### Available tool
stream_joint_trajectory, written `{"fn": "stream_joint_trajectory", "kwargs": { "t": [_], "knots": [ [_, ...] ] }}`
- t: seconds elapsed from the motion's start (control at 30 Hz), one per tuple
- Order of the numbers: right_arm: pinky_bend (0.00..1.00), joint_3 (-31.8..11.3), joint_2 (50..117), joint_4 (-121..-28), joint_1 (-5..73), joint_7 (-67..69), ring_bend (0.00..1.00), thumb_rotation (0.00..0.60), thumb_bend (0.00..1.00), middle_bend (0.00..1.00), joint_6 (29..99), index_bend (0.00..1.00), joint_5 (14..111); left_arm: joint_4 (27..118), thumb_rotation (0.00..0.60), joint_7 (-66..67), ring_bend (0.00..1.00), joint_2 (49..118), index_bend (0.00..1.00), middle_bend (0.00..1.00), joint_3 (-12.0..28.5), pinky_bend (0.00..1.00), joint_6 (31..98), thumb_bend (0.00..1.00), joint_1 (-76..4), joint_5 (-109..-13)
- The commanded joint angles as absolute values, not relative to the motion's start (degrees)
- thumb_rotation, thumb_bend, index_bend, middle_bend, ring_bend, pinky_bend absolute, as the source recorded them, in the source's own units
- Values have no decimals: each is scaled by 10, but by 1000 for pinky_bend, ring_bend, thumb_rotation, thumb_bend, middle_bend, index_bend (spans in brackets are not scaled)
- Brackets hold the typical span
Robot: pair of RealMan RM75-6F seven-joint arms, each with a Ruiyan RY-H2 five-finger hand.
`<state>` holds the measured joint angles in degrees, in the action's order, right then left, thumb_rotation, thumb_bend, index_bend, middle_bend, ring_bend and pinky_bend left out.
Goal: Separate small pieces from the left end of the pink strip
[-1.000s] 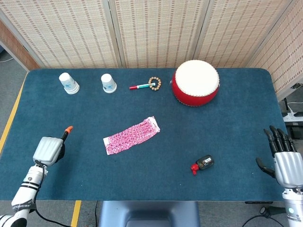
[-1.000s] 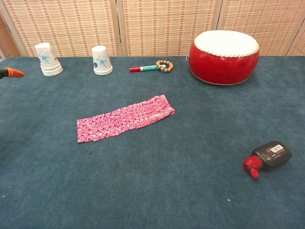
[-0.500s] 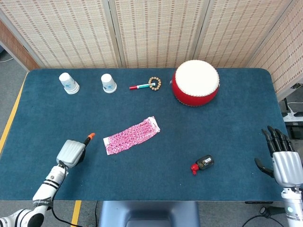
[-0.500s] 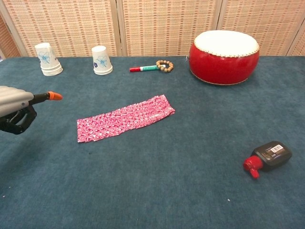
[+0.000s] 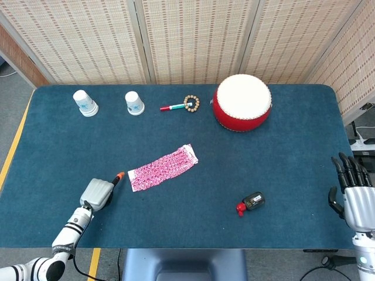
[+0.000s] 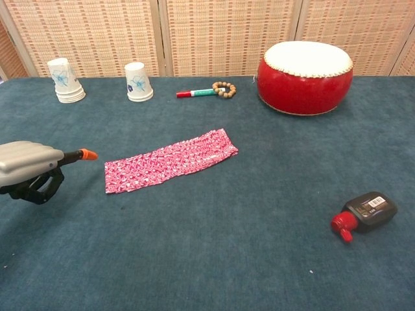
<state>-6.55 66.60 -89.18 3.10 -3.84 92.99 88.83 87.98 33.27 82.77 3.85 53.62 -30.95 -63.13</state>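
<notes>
The pink patterned strip [image 5: 163,167] [image 6: 170,160] lies flat mid-table, slanting up to the right. My left hand [image 5: 99,192] [image 6: 29,170] is low over the cloth just left of the strip's left end, its fingers curled under a grey back. A slim black piece with an orange tip [image 5: 120,175] [image 6: 87,154] juts from it toward that end, a short gap away. Whether this is a finger or a tool I cannot tell. My right hand [image 5: 354,196] hovers off the table's right edge with fingers spread, holding nothing; the chest view does not show it.
A red drum [image 5: 242,102] stands at the back right. Two white paper cups [image 5: 85,103] [image 5: 134,103] stand at the back left. A marker [image 5: 173,107] and a bead bracelet [image 5: 191,103] lie between them. A small black bottle with a red cap [image 5: 252,202] lies front right.
My left hand has travelled right and toward the front, bringing the orange tip from far left to just beside the strip's left end. The right hand stayed in place.
</notes>
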Motion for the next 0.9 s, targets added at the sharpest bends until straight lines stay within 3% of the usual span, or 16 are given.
{"fn": "stream_joint_trajectory", "kwargs": {
  "t": [0.03, 0.9],
  "knots": [
    [126, -65, 665, -893, 31, -37, 0, 600, 747, 0, 929, 0, 887, 882, 600, 335, 688, 836, 0, 715, 37, 587, 539, 804, -315, -631],
    [126, -66, 658, -900, 31, -27, 0, 600, 747, 0, 923, 0, 884, 851, 600, 369, 689, 879, 0, 714, 9, 589, 511, 804, -357, -574]
  ]
}}
